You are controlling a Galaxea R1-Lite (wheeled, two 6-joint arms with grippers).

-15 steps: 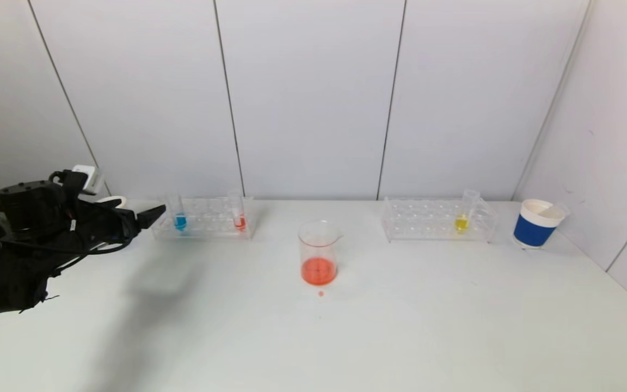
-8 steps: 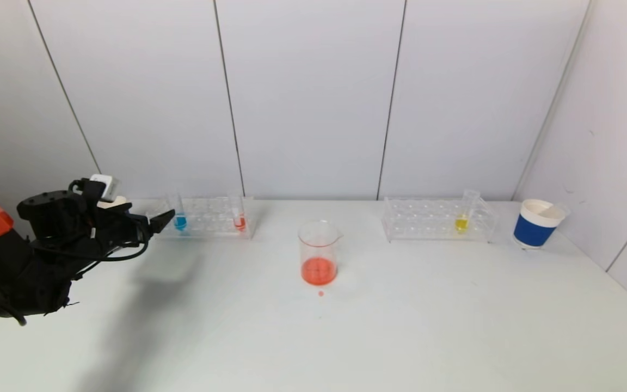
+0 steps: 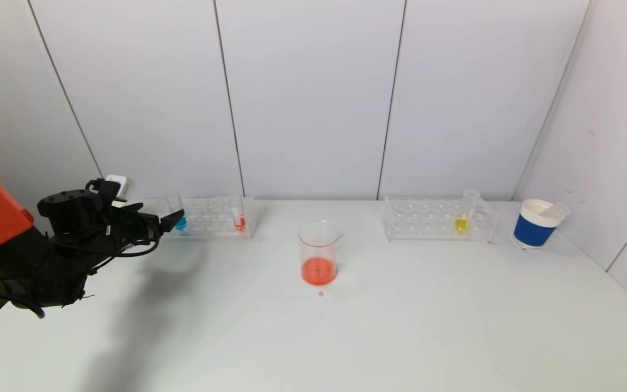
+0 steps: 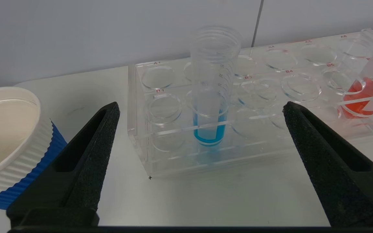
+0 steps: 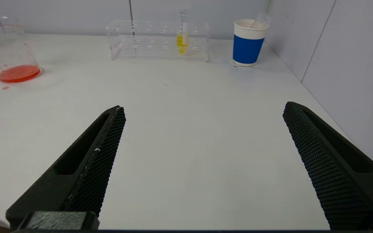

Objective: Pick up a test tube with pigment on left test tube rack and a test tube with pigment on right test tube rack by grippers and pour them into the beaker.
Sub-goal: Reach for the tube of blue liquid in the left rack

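Left gripper (image 4: 199, 111), jaws wide apart and holding nothing, faces the blue tube (image 4: 210, 94) standing upright in the left rack (image 3: 204, 219) at left of the head view. Beaker (image 3: 319, 252) (red liquid inside) stands centre. Right gripper (image 5: 202, 113) hangs wide open and empty; the yellow tube (image 3: 463, 215) stands in the right rack (image 3: 436, 219).

Blue paper cup with a white rim (image 3: 539, 224) at the far right of the white table (image 3: 400, 326), upright, near the side wall. A second blue ribbed cup (image 4: 8, 142) standing at the table's left end. Small orange drop (image 3: 321, 293) on the tabletop.
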